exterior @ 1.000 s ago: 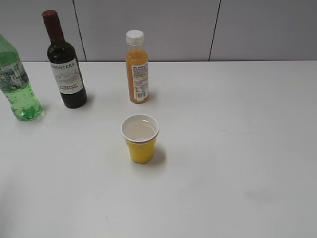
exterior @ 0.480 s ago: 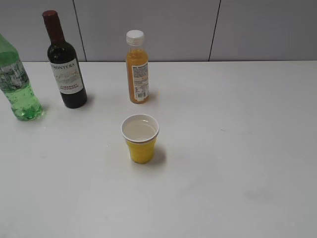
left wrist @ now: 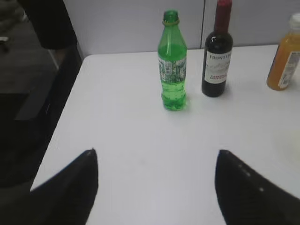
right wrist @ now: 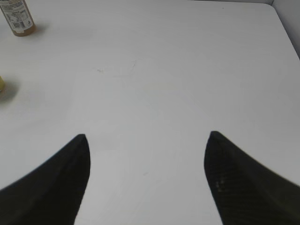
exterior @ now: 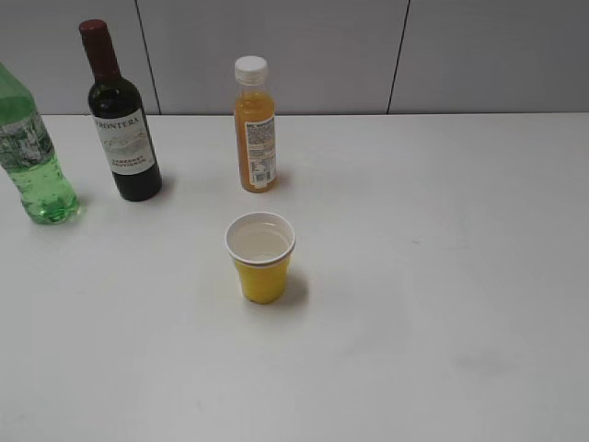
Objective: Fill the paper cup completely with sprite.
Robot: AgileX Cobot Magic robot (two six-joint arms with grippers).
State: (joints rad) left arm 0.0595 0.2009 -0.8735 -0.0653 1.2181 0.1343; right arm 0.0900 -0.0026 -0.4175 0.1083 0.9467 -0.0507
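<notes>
- White table [exterior: 442,276]: paper cup [exterior: 261,257] looks filled; Sprite bottle [left wrist: 172,61] stands uncapped, well apart.
- Left gripper [left wrist: 157,180] and right gripper [right wrist: 146,176] gape empty; nothing apparently remains.

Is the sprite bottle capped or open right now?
Open. In the left wrist view the sprite bottle stands upright with a bare green neck and ring at the top, no cap on it. The exterior view crops its top.

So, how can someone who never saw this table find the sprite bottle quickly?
Look at the white table, along its far edge by the grey wall. Three bottles stand there; the sprite bottle is leftmost, beside the dark wine bottle. Only it is translucent green.
</notes>
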